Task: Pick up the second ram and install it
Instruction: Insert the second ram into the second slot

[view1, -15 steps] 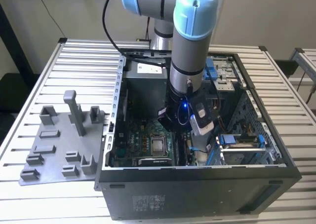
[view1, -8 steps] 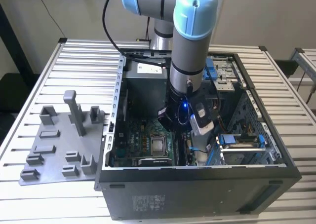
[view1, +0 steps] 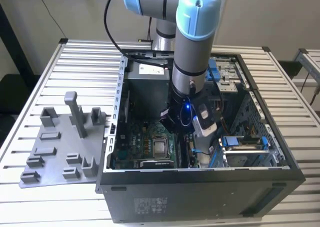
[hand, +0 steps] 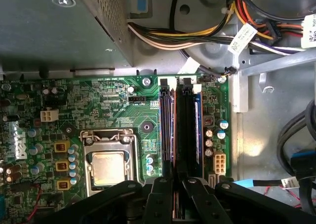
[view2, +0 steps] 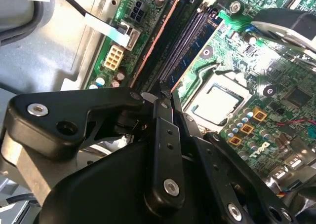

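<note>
Jaws of the black gripper [hand: 174, 187] are standing close together, pinching the near end of the second ram [hand: 171, 135], a thin, long, dark circuit-board stick with a coppery edge, which is lying along one of the parallel black memory slots [hand: 186, 130] on the green motherboard [hand: 98, 105]. In the second wrist view the gripper [view2: 165, 98] is meeting the stick [view2: 155, 51] at the slot bank's near end, its black fingers [view2: 165, 150] running down to that point. Beside the slots, the square silver processor socket [hand: 107, 166] is sitting on the motherboard, with yellow and orange cables [hand: 197, 36] bundled beyond the board's far edge. In the exterior view the grey arm with light-blue joints [view1: 192, 52] is reaching down into the open black computer case [view1: 200, 187], which is resting on a slatted metal table [view1: 60, 72] next to a grey plastic holder tray [view1: 55, 147].
</note>
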Robot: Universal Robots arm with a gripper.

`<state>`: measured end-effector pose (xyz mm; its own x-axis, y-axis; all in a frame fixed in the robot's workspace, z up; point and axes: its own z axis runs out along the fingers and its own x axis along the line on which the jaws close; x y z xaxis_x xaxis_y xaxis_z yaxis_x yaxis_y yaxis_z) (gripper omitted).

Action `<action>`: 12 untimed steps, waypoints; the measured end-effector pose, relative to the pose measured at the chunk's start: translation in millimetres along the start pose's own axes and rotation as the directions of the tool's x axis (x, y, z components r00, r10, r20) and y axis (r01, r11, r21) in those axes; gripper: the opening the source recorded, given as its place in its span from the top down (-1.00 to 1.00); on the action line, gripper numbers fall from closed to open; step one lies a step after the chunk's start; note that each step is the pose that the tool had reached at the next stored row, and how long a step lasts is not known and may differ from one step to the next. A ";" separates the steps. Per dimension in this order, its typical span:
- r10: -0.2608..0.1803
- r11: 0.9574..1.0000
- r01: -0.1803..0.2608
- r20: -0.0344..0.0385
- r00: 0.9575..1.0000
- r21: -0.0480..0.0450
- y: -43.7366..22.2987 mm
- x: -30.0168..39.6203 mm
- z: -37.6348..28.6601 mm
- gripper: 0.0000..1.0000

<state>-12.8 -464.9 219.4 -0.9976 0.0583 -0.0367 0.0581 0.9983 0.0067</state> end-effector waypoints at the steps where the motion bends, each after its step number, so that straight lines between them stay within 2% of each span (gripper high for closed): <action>1: -0.003 1.000 0.003 -0.001 1.000 0.000 0.1 -0.6 0.0 0.72; 12: -0.016 1.000 0.016 -0.004 1.000 0.000 0.3 -4.8 0.9 0.72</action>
<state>-7.9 -464.9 218.7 -0.9986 0.0419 -0.0332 0.0417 0.9991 0.0062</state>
